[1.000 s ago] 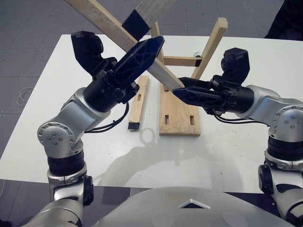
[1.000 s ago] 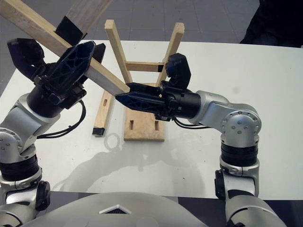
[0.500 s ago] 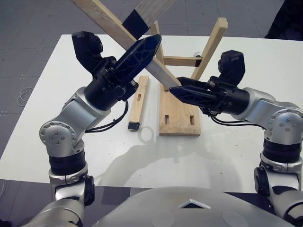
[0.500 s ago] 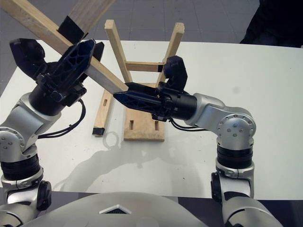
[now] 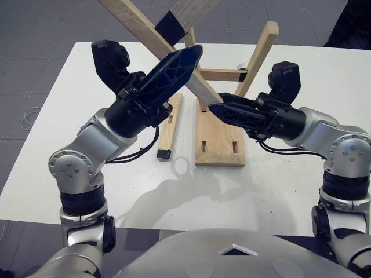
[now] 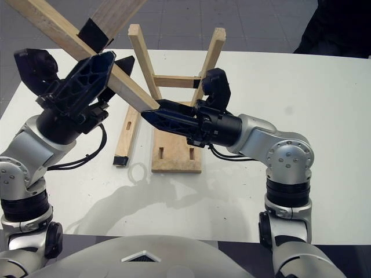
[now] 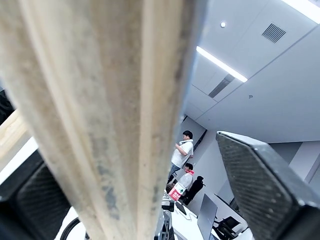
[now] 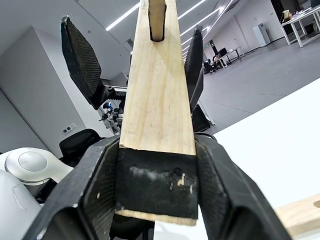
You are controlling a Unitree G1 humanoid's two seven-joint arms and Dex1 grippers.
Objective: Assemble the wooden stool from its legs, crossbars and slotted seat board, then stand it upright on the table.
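**A:** What are the hands doing?

**B:** The right hand (image 5: 211, 107) is clenched on the low end of the raised leg frame (image 5: 136, 26). The left hand (image 5: 191, 55) sits round it higher up, and I cannot tell whether it is grasping.

**A:** How should this step be done well?

**B:** I'd keep that end square and bring it down over the free slots (image 5: 204, 146) of the seat board (image 5: 220, 159), which lies on the surface (image 5: 278, 179) just below. It should stay clear of the leg pair (image 5: 262, 49) standing in the board, and go down slowly without twisting.

**A:** Any writing?

**B:** None I can read, only a black tape band (image 5: 171, 24).
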